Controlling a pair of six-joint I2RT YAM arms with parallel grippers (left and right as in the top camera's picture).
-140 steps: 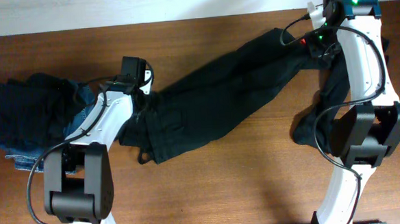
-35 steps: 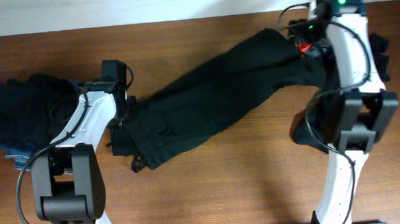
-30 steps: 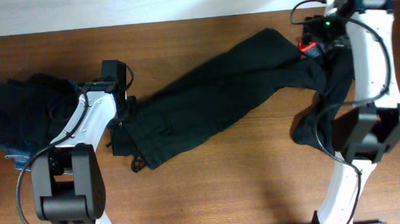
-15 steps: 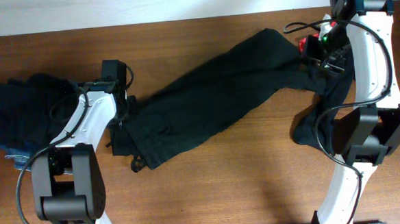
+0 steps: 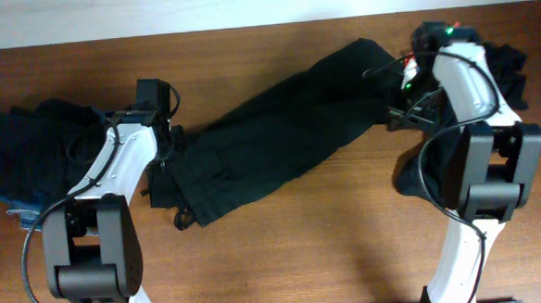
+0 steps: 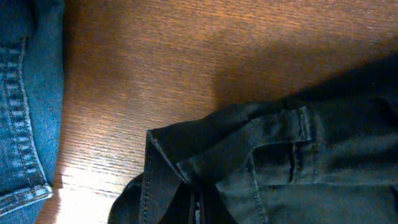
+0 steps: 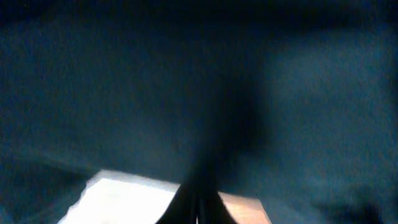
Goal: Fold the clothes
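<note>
- Overhead, far left: a heap of dark clothes (image 5: 29, 150) lies over blue jeans (image 5: 4, 195) at the table's (image 5: 286, 262) edge.
- Centre: large black garment (image 5: 288, 132) lies stretched diagonally, with its cord loop (image 5: 183, 221) at the lower left.
- Only the left wrist view shows its stitched waistband, which the closed left gripper (image 6: 198, 208) pinches.
- Right gripper (image 7: 199, 200): closed, tips against dark cloth; whether it holds the cloth is unclear.

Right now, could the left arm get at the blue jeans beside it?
Probably: the jeans lie close, with only bare table between. But the left claw is shut on the black trousers and must let go first.
</note>
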